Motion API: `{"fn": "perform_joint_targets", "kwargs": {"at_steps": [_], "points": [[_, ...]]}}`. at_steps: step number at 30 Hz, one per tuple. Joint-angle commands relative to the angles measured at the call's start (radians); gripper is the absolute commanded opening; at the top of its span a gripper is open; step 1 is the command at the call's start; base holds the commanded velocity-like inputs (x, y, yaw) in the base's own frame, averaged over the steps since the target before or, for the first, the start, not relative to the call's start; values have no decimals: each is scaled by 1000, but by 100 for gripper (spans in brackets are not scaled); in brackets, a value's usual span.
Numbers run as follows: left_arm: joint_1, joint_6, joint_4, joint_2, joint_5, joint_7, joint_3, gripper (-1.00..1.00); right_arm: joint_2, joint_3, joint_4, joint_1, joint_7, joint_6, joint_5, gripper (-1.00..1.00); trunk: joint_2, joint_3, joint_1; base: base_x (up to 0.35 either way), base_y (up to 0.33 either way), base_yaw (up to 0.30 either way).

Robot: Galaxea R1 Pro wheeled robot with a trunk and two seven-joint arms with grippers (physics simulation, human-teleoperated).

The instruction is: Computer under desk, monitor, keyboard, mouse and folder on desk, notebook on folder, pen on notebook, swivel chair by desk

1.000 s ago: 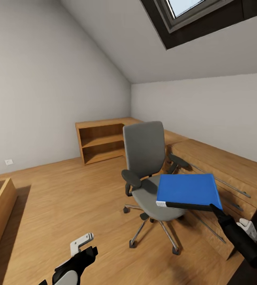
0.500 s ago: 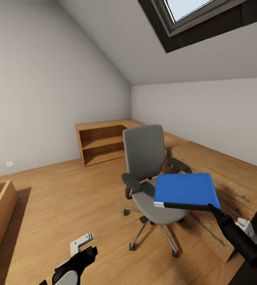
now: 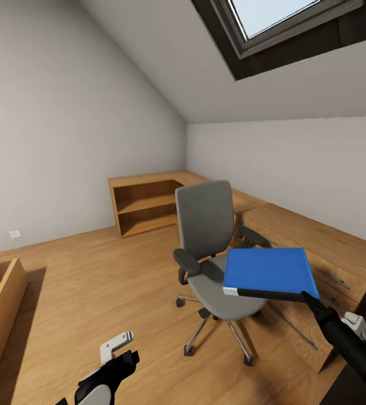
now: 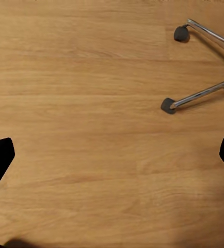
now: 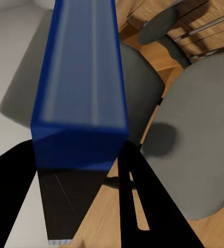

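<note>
— Folder (image 3: 268, 271) is up in the air, folks, bright blue and lying level, pinched at its black spine edge by the right gripper (image 3: 309, 296) at about four o'clock in the head view.

— And the fingers?

— Clenched on that edge; the right wrist view shows a dark finger (image 5: 143, 206) on either side of the folder (image 5: 81, 88). The swivel chair (image 3: 214, 253) sits just under and behind it, seat bare, castors on the wood floor (image 3: 93, 281).

— What about the left gripper (image 3: 118, 351)?

— Low at seven o'clock, fingers spread wide and holding nothing; its camera looks straight down at floor (image 4: 91, 129) and two chrome chair legs (image 4: 200, 95).

— So the job now?

— Carry it to the surface, I'd say. A dark edge shows at the far four o'clock corner, but I can't tell whether that's it. Best keep the folder level, since it's gripped at one end and the far end could sag or swing. Turn slowly, clear the chair's armrest (image 3: 186, 259), and keep the pinch firm.
</note>
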Motion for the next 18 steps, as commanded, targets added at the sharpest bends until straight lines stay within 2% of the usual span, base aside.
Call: {"fn": "perform_joint_targets", "kwargs": {"at_steps": [1, 18], "points": [[-1, 8, -1, 1, 0, 5, -1, 100, 0, -2, 0, -1, 2, 6, -1, -100, 7, 2, -4, -4, 0, 0], [-1, 7, -1, 1, 0, 5, -2, 100, 0, -3, 0, -1, 1, 5, -1, -100, 126, 55, -69, 0, 0, 0]]}}
